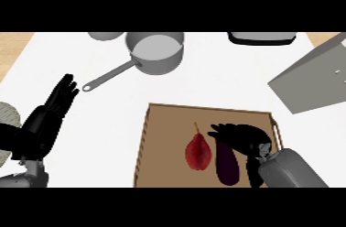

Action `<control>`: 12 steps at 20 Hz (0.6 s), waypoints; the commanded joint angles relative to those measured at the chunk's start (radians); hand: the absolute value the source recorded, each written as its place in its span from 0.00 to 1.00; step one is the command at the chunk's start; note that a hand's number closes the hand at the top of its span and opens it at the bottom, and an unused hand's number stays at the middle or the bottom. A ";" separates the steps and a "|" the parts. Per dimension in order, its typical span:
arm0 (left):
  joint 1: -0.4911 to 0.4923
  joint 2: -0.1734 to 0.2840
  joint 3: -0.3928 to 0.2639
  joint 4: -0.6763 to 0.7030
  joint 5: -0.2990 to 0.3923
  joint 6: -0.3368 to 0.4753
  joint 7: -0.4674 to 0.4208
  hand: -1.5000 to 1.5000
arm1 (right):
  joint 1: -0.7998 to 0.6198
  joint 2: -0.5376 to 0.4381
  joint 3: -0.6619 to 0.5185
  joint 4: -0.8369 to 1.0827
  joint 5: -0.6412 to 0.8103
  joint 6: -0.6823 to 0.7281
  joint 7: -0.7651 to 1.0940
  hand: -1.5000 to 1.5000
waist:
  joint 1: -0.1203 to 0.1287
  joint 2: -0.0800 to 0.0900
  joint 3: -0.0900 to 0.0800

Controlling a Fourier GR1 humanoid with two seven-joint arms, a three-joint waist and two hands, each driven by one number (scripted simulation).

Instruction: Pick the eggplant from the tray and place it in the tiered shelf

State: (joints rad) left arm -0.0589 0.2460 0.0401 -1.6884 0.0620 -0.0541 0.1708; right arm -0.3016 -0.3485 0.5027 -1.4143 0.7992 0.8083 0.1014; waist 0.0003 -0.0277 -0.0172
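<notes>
On the brown wooden tray (157, 143) with raised rims, toward its right half: a long dark purple eggplant (227, 164), lying lengthwise, narrow end up. Just left of it, close but apart, a red pointed fruit with a thin stem (197, 151), also lengthwise. Over the eggplant's upper end, the black right hand (242, 137), fingers spread and bent downward, tips reaching left past the purple skin, near the red fruit's stem; whether actually touching, impossible to tell. Not curled round anything. Grey forearm (292, 170) entering from the lower right, across the tray's right rim.

At the left edge of the white worktop (202, 86), the black left hand (59, 99), open, fingers straight and pointing up, resting well apart from the tray.

Beyond the tray, a grey metal saucepan (157, 52) with its long handle angled down-left toward the left hand. At the right edge, a tilted grey flat-sided shelf unit (312, 79), holding nothing visible. Along the top edge, a grey round vessel (106, 35) and a dark-rimmed grey object (262, 37), both cut off.
</notes>
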 commanded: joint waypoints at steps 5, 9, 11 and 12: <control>-0.013 0.015 0.027 -0.017 0.023 -0.032 0.015 0.50 | 0.041 0.004 0.025 0.135 0.131 -0.274 -0.115 1.00 | 0.010 0.029 0.018; 0.000 -0.032 -0.013 0.027 -0.035 0.004 -0.022 0.50 | -0.024 -0.024 -0.009 0.200 0.164 -0.336 -0.200 1.00 | 0.011 0.031 0.018; -0.025 -0.001 0.023 0.035 -0.005 -0.024 -0.018 0.50 | -0.010 -0.020 -0.014 0.214 0.180 -0.408 -0.241 1.00 | 0.008 0.031 0.018; -0.025 -0.039 -0.027 -0.042 -0.044 0.029 0.073 0.50 | -0.014 0.007 -0.015 0.163 0.180 -0.374 -0.198 1.00 | 0.006 0.028 0.018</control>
State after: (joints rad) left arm -0.0689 0.2297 0.0400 -1.6939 0.0464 -0.0563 0.1852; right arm -0.3236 -0.3550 0.4877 -1.3386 0.9312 0.4814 -0.1051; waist 0.0109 -0.0299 -0.0150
